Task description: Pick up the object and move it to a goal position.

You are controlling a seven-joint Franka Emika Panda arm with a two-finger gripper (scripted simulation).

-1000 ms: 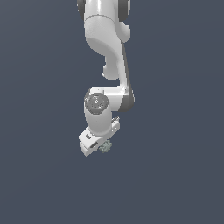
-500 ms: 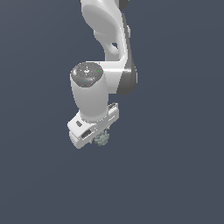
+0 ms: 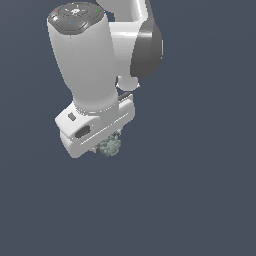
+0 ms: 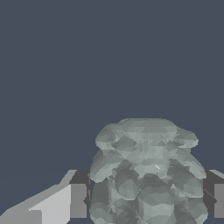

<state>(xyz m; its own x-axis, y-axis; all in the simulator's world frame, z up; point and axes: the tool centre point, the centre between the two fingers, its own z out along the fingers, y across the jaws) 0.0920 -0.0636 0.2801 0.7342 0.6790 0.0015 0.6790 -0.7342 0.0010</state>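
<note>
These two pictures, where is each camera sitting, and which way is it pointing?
Exterior view: off the arm and above it, looking down on the white arm, its gripper and the grey-green clump.
Wrist view: on the wrist, looking along the jaws at the clump between the fingers.
Shared: both show the clump held in the jaws against a plain dark background.

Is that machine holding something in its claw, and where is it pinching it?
Yes. The tool is shut on the lumpy grey-green clump, its fingers pressing the clump's two opposite sides near its lower part.
</note>
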